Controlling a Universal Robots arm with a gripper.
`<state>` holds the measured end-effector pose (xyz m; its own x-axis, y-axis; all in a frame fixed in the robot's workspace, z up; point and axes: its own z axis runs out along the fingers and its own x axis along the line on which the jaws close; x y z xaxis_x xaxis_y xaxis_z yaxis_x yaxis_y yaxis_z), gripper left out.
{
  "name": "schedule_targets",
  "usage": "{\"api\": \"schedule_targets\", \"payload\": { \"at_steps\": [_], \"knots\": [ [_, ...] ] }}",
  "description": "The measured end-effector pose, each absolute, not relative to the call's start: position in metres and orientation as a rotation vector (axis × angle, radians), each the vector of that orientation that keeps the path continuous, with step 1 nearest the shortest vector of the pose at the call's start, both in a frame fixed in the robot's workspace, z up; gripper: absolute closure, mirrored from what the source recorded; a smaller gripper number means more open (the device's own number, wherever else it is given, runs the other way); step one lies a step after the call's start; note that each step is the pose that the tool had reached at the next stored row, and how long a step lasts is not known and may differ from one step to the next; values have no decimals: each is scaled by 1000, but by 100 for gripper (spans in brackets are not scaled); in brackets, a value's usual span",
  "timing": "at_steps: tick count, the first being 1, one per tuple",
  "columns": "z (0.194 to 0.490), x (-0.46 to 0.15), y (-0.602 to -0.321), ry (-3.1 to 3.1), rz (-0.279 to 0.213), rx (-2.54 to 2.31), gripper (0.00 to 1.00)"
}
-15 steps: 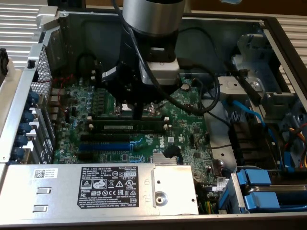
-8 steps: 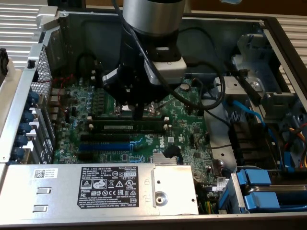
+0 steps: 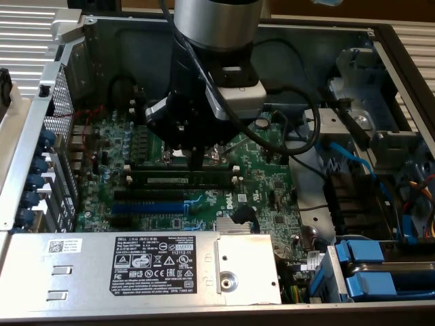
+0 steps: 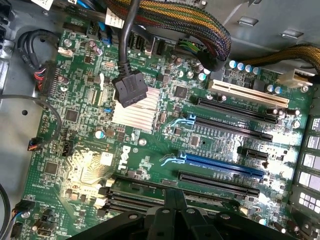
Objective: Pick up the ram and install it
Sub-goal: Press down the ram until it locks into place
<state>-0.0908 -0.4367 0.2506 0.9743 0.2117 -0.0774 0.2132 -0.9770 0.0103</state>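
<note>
Pressing down: pincer (image 3: 197,165) pressed together, tips on ram (image 3: 182,180) seated in slot.

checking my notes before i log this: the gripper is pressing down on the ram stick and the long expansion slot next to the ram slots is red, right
Not quite: the expansion slot is blue, not red, as the exterior view shows. The rest stands: the gripper is down on the ram stick, which lies along the ram slots on the green board.

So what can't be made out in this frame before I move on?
- Exterior view: the gripper tip meets the ram behind the arm's dark body; contact cannot be confirmed.
- Exterior view: whether the ram is fully seated, and how its white end clips stand, is too small to tell.
- Wrist view: the gripper covers the memory slots beneath it.
</note>
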Motion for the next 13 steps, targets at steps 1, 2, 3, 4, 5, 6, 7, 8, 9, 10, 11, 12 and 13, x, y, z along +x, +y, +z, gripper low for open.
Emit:
{"api": "schedule_targets", "payload": {
  "at_steps": [1, 2, 3, 4, 5, 6, 7, 8, 9, 10, 11, 12, 13],
  "knots": [
    [251, -91, -437, 335, -119, 3103, 89],
    [251, -91, -437, 337, -119, 3102, 89],
    [251, -90, -437, 346, -119, 3101, 89],
    [251, -90, -437, 361, -119, 3099, 89],
    [251, -90, -437, 380, -118, 3096, 89],
    [251, -90, -437, 395, -118, 3094, 89],
    [251, -90, -437, 403, -118, 3093, 89],
    [251, -90, -437, 403, -118, 3093, 89],
    [251, -90, -437, 404, -118, 3093, 89],
    [251, -90, -437, 404, -118, 3093, 89],
    [251, -90, -437, 403, -118, 3093, 89],
    [251, -90, -437, 403, -118, 3093, 89],
    [251, -90, -437, 404, -118, 3093, 89]
  ]
}}
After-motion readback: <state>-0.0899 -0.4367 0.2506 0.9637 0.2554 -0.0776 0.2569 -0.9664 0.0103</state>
